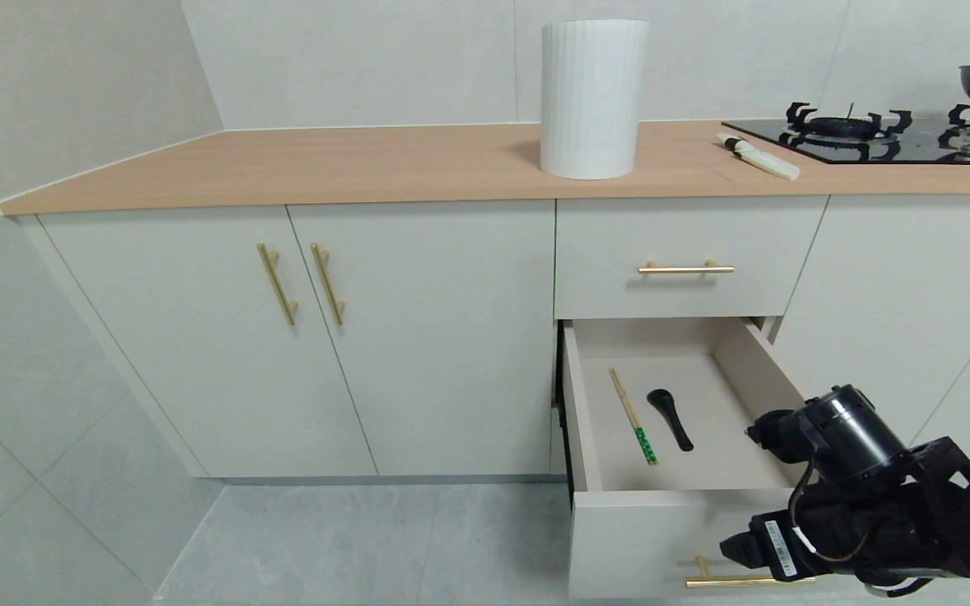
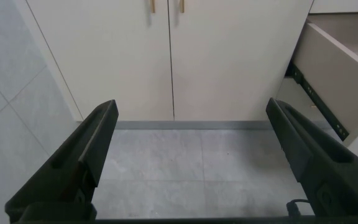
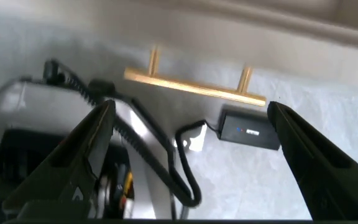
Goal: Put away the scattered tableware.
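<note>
Right gripper (image 3: 191,115) is hanging wide open just in front of the drawer handle (image 3: 194,87), bar running crosswise to its jaws. Left gripper (image 2: 191,112) is gaping too, farther off.

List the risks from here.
Shutting the drawer hard may slide the loose chopsticks and spoon. The open right gripper hangs by the drawer handle, not gripping it; a push might slip. The white utensil lies on the counter, maybe forgotten.
</note>
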{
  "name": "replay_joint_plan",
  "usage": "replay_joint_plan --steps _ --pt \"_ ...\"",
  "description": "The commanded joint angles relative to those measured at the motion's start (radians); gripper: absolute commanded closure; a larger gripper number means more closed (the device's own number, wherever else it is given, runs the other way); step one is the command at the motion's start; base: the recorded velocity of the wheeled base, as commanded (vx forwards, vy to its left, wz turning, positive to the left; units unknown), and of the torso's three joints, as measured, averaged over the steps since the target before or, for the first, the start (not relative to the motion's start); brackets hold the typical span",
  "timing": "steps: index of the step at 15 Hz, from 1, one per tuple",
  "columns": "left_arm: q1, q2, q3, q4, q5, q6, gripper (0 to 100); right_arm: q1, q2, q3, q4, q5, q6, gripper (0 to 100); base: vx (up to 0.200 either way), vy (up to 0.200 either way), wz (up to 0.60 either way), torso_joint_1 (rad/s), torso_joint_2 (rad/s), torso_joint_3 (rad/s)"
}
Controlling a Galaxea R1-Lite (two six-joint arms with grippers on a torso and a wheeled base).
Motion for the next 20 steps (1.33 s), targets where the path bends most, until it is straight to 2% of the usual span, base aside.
replay_joint_plan --steps 1,15,20 --pt "0.0 0.002 0.0 0.0 0.0 0.0 0 -0.016 0.033 -0.018 -0.001 -0.008 0.013 0 0.0 0.0 0.0 0.0 0.0 0.0" --pt "0.0 0.002 0.0 0.0 0.0 0.0 0 -0.044 0.116 -0.031 -0.219 -0.012 0.022 0 0.0 0.0 0.0 0.0 0.0 0.0" --pt "0.0 0.002 0.0 0.0 0.0 0.0 0 -0.055 0.205 -0.132 -0.246 -0.012 0.017 0 0.0 0.0 0.0 0.0 0.0 0.0"
